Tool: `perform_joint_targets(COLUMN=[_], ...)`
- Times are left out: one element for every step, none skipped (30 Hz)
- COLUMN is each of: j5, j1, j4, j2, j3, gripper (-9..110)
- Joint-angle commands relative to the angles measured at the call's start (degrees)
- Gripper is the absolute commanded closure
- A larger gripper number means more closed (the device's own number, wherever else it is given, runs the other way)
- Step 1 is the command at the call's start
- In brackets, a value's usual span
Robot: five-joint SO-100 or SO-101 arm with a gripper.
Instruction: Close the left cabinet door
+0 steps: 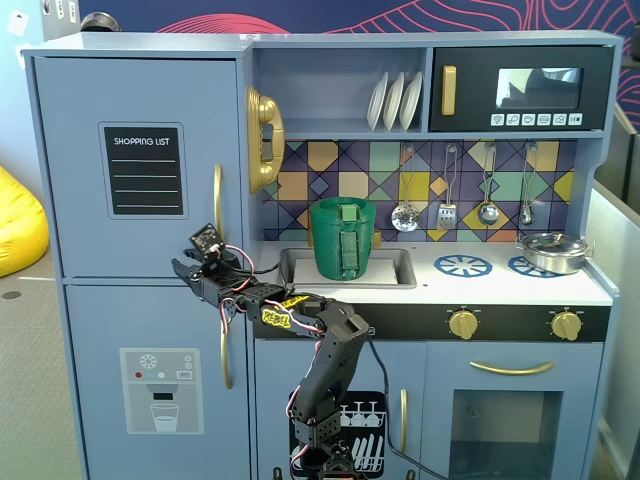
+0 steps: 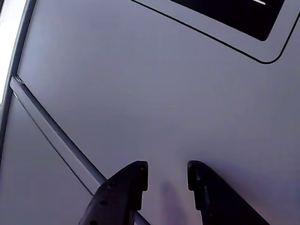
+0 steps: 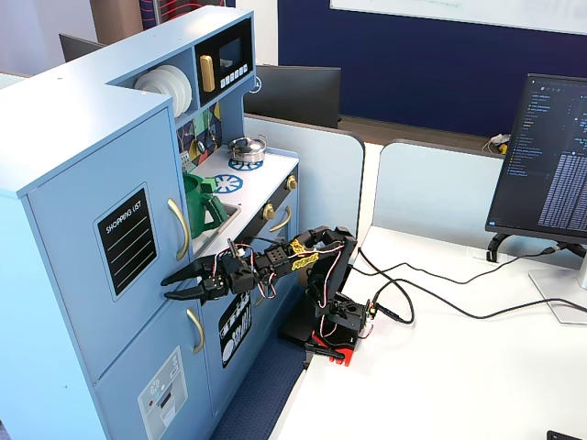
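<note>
I see my black pincer spread a little, holding nothing. Right in front of its tips is the big light-blue cabinet door with the black chalkboard panel, flat against the toy kitchen.

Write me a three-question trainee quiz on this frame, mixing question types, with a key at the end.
1. True or false: the left cabinet door looks flush with the cabinet front in both fixed views.
2. Multiple choice: where is the hand? A) at the lower edge of the left cabinet door, B) at the microwave door, C) in the sink.
3. Short answer: are the hand's fingers together or apart in the wrist view?

Key
1. True; no gap shows at its edges.
2. A; it sits near the seam above the dispenser door.
3. Apart, with bare door panel showing between them and nothing gripped.
</note>
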Motion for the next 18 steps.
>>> perform_joint_targets(j5=[2.6,3.9,4.9,6.2,7.0,7.7,9.0,9.8,11.3,12.0,12.8,12.9,12.6,13.0,12.8,12.1,12.3,12.3], j1=[-1.8,-2.4,-2.6,-2.5,-1.7,-0.4,1.9,4.7,7.9,11.5,15.7,20.5,25.1,29.4,33.4,37.1,40.3,42.6], j4=[7.7,10.7,13.7,18.3,22.7,27.2,32.3,37.0,41.7,47.6,53.3,58.4,62.3,65.7,69.1,72.5,75.5,79.1], j2=[11.1,14.4,18.4,22.4,26.3,30.0,33.1,36.0,38.7,40.8,42.4,43.7,45.0,46.3,47.5,48.9,50.5,52.5], j3=[4.0,6.9,10.2,13.2,16.2,18.8,20.9,23.2,25.3,27.0,28.9,31.1,33.8,36.3,38.8,41.1,43.4,45.3], gripper=[102,102,102,102,102,102,102,102,102,102,102,102,102,102,102,102,102,102])
